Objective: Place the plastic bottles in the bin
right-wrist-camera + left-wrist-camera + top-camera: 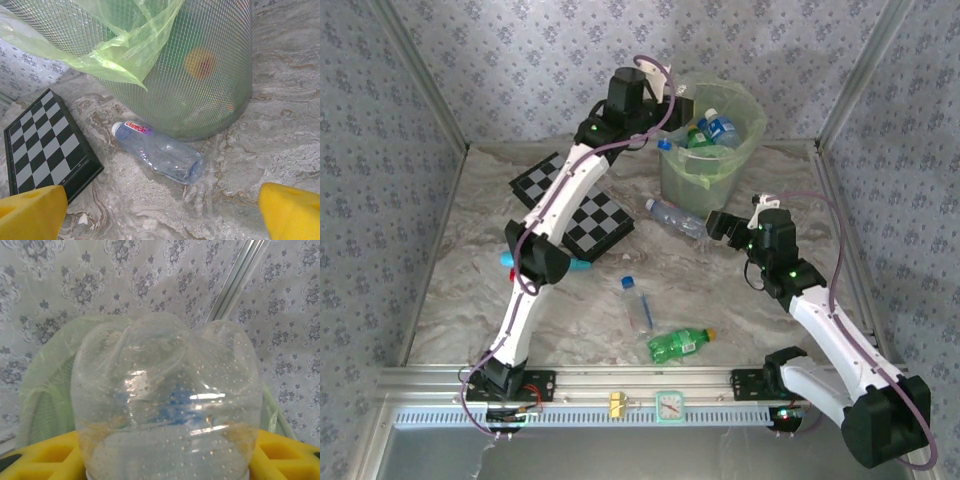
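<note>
Well in front of the bin (745, 165), a green bottle (680, 345) and a slim blue-capped bottle (638, 300) lie on the bench (470, 290). Closer to the bin, the right fingers (30, 212) stand wide apart over a pale-capped clear bottle (157, 152) lying just beside the bin's base, with a checkered board (45, 145) left of the bin. At the bin's left rim, the left fingers (40, 455) clamp a held bottle (165, 400). More bottles (715, 130) lie inside the bin.
</note>
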Controlling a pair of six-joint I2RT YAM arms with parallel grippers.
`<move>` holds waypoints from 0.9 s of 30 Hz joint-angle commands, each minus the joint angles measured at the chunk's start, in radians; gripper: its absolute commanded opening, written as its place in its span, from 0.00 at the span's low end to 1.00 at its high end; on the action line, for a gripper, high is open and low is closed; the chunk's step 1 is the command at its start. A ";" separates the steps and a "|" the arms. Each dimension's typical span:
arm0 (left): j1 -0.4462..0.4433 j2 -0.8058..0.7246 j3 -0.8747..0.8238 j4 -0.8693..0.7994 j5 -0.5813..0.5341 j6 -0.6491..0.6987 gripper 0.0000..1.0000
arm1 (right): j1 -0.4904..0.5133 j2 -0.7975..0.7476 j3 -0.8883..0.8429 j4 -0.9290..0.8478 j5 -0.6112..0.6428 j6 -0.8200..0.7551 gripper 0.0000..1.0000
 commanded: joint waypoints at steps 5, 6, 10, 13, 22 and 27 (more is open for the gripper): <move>0.033 0.040 0.057 0.151 0.044 -0.197 0.60 | -0.009 -0.011 -0.008 -0.013 0.007 -0.005 1.00; 0.040 0.046 0.058 0.175 0.060 -0.238 0.60 | -0.011 -0.011 -0.008 -0.015 0.007 -0.006 1.00; 0.069 0.069 0.059 0.264 0.137 -0.385 0.61 | -0.015 -0.011 -0.006 -0.020 0.015 -0.018 1.00; 0.080 0.083 0.059 0.295 0.147 -0.428 0.62 | -0.019 -0.009 -0.005 -0.023 0.016 -0.024 1.00; 0.074 0.154 0.062 0.362 0.164 -0.456 0.66 | -0.026 -0.017 0.015 -0.052 0.023 -0.047 1.00; 0.074 0.162 0.061 0.333 0.168 -0.443 0.74 | -0.029 -0.027 0.014 -0.057 0.023 -0.047 1.00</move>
